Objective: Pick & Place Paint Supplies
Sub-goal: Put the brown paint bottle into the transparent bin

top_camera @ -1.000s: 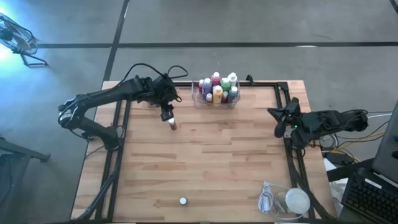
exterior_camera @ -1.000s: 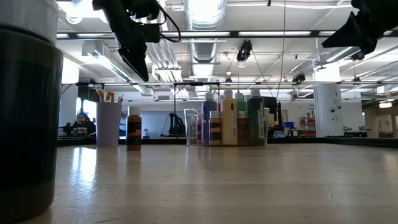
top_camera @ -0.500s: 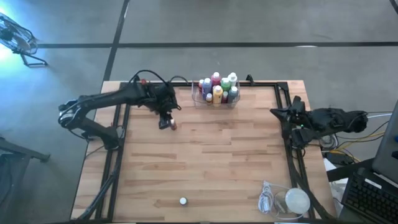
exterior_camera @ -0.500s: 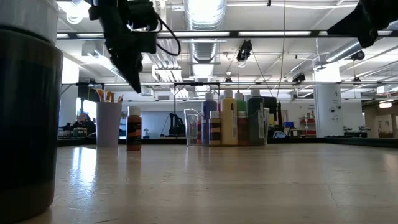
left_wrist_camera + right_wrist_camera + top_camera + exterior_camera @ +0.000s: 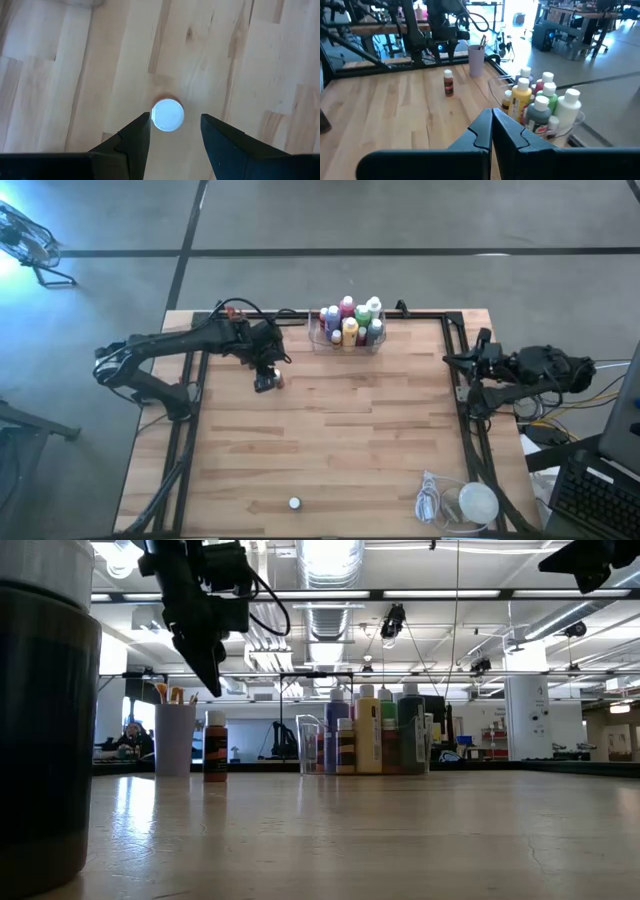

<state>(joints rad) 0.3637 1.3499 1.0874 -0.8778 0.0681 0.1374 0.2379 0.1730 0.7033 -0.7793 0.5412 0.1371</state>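
A brown paint bottle with a white cap stands upright on the table, left of the tray. My left gripper hangs open above it, pointing steeply down, with its fingertips clear of the cap and one on either side of it in the wrist view. In the high view the bottle shows just right of the gripper's fingers. Several more bottles stand in a clear tray at the far edge. My right gripper is shut and holds nothing, raised at the table's right edge.
A purple cup with brushes stands at the far left, behind the brown bottle. One dark bottle with a white cap stands near the front edge. A white round lump with a coiled cord lies at the front right. Bare wood fills the middle.
My left gripper has come down and drawn slightly toward the table's left, tipping steeper, until it hangs over the brown bottle; its fingers have stayed open. My right gripper has risen and pulled back toward the right edge, turning more level. The bottle has not moved.
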